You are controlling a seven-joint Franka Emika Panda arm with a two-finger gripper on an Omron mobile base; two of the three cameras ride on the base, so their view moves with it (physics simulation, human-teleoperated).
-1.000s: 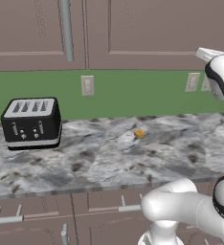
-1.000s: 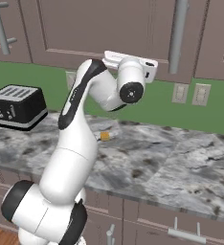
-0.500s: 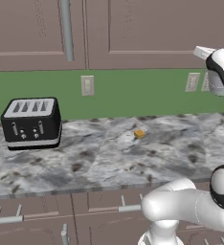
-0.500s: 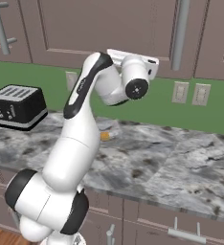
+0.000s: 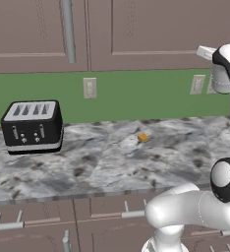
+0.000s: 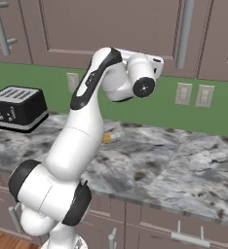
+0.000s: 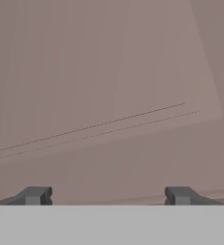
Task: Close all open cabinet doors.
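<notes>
Up along the top of the left base view runs a row of cabinet doors [image 5: 161, 32], flat mauve-brown panels that look flush and shut, one with a long silver bar handle [image 5: 67, 29] at the upper left. Below them in that view sit a green wall with a pale switch plate [image 5: 89, 87], a black four-slot toaster [image 5: 32, 125] at the left of the grey marbled counter [image 5: 102, 162], and a small orange bit [image 5: 143, 138] near the counter's middle. The right base view adds the whole white arm [image 6: 82, 141] rising from the lower left, its hand raised to the bottom edge of the doors at the upper centre, next to another silver handle [image 6: 185, 31]. The hand view looks straight onto a door's recessed panel, very close. The gripper [image 7: 106, 195] shows its two dark tips set wide apart at the bottom, with nothing between them; whether they touch the door I cannot tell.
</notes>
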